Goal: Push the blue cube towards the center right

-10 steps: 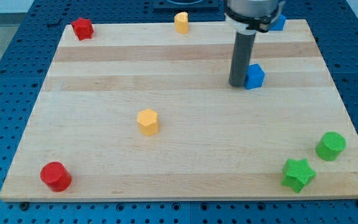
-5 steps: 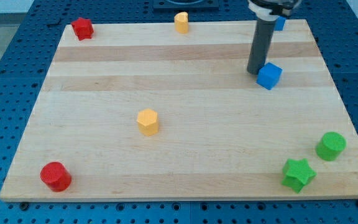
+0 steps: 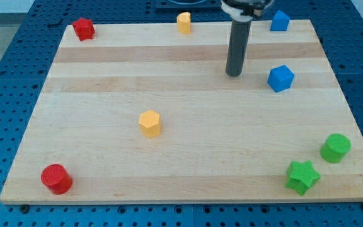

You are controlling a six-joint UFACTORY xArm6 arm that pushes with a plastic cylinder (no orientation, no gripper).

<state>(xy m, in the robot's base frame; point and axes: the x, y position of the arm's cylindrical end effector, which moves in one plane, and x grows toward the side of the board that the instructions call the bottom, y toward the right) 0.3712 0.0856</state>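
The blue cube [image 3: 281, 78] sits on the wooden board [image 3: 188, 145] toward the view's right, in the upper half. My tip [image 3: 234, 74] rests on the board to the left of the cube, a clear gap apart, not touching it. The dark rod rises from the tip toward the view's top.
A second blue block [image 3: 280, 21] sits at the top right edge. A yellow block [image 3: 183, 22] is at the top middle, a red block [image 3: 83, 28] at the top left. A yellow hexagonal block [image 3: 149, 123] is left of centre. A red cylinder [image 3: 56, 178] is bottom left. A green cylinder [image 3: 335, 147] and green star [image 3: 302, 176] are bottom right.
The blue cube slid rightward and slightly down the view. My tip first followed it right, then drew back to the left, leaving a gap.
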